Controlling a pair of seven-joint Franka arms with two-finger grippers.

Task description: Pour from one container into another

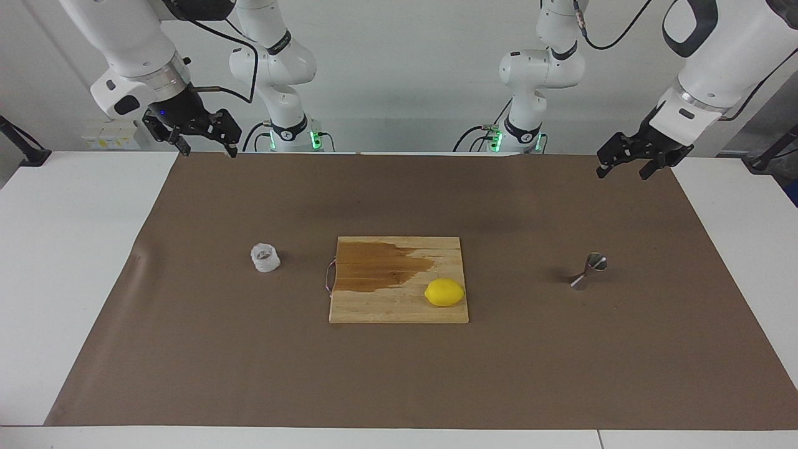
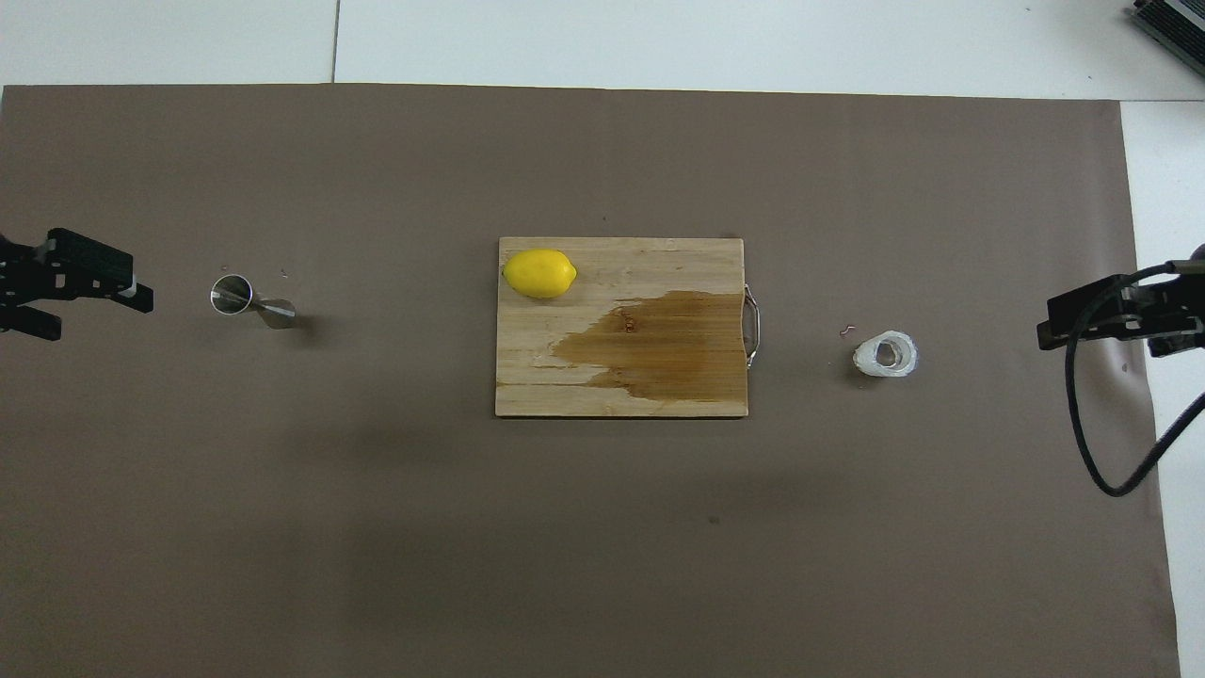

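**Both grippers up, cup and jigger alone on the mat**

I use the wooden board [image 1: 399, 279] as my mark. My left gripper [image 1: 625, 167] hangs near the robots with jaws spread, holding nothing. My right gripper [image 1: 206, 148] waits the same way. The white cup [image 1: 265, 257] sits beside the board toward the right arm's end. The steel jigger [image 1: 590, 270] stands well apart toward the left arm's end. A lemon [image 1: 444, 292] rests on the board.
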